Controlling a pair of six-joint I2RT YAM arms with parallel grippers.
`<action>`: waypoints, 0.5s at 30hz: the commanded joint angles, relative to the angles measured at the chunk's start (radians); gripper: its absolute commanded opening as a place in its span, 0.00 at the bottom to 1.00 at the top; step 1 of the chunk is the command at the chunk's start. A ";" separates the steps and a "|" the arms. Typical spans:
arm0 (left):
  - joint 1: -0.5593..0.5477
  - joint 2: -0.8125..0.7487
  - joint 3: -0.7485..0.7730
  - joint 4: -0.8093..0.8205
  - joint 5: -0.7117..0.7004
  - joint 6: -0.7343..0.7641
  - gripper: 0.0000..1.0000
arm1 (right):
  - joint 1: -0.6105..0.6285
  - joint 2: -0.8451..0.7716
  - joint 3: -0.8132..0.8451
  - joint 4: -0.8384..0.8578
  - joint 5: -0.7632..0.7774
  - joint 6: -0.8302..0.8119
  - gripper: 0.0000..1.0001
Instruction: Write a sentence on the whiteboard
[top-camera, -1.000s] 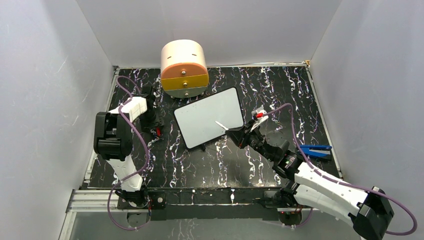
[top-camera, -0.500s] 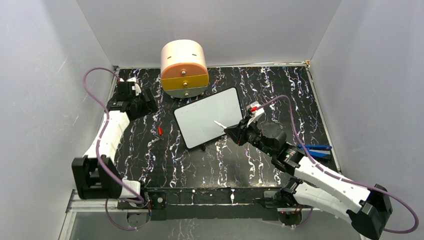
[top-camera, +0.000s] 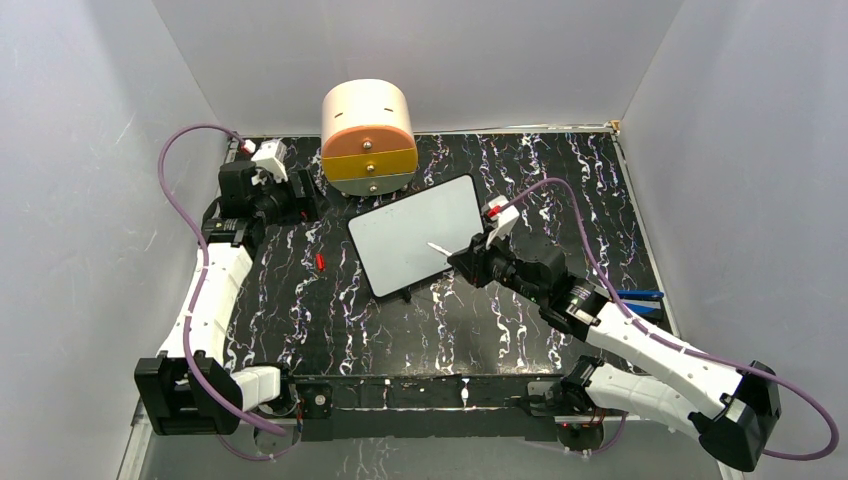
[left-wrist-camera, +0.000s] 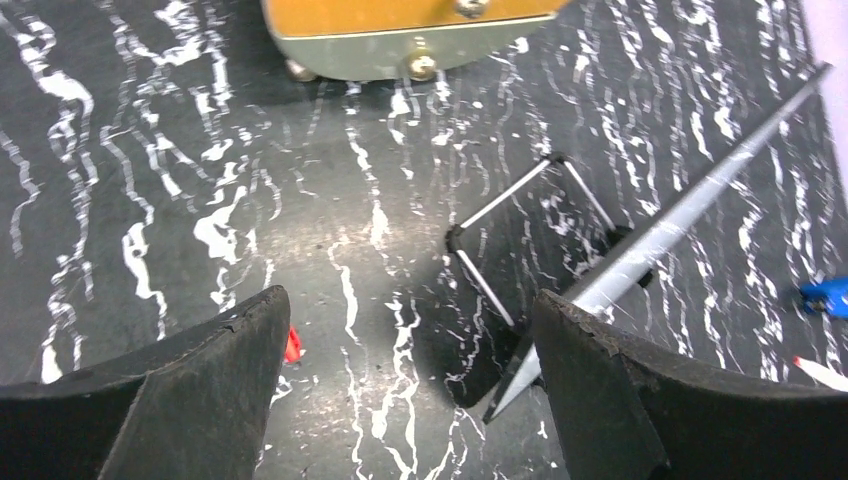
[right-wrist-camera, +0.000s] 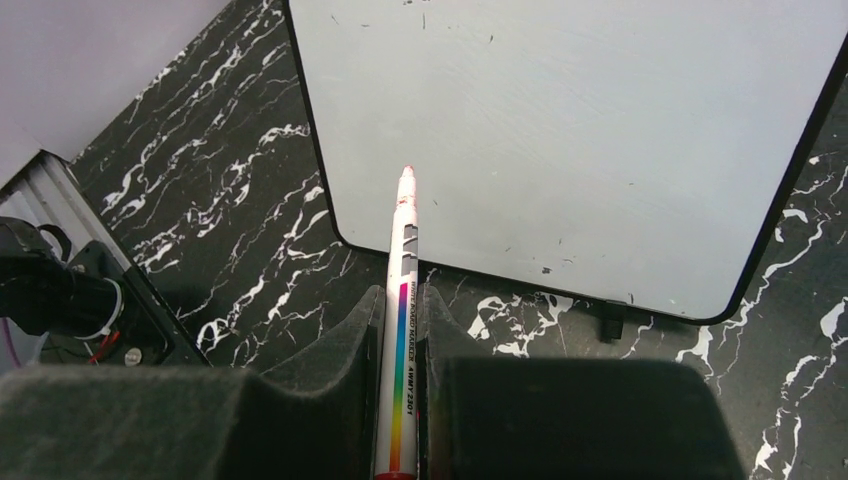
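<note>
The whiteboard (top-camera: 420, 232) stands tilted on a wire stand in the middle of the table. Its face is blank; no red sentence shows on it. My right gripper (top-camera: 468, 264) is shut on a white marker (right-wrist-camera: 403, 290) with a rainbow stripe. The marker's red tip (right-wrist-camera: 406, 175) points at the whiteboard (right-wrist-camera: 570, 130) near its lower right corner, just over the near edge. My left gripper (top-camera: 300, 200) is open and empty at the back left, well above the table (left-wrist-camera: 410, 310). From there the whiteboard (left-wrist-camera: 680, 215) shows edge-on.
A round drawer unit (top-camera: 367, 135) with orange and yellow drawers stands behind the board. A small red cap (top-camera: 320, 262) lies left of the board, also by the left finger (left-wrist-camera: 292, 345). A blue tool (top-camera: 640, 296) lies at the right edge.
My left arm has stretched out and swung its gripper toward the back left, near the drawer unit. My right gripper with the marker has stayed nearly in place.
</note>
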 joint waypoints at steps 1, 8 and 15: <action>0.001 -0.011 0.040 0.029 0.225 0.063 0.87 | 0.007 -0.001 0.053 -0.023 0.015 -0.053 0.00; 0.000 0.128 0.129 0.041 0.552 0.087 0.84 | 0.006 0.003 0.050 -0.038 0.015 -0.096 0.00; -0.064 0.264 0.189 0.042 0.673 0.146 0.78 | 0.011 0.023 0.043 -0.017 -0.004 -0.128 0.00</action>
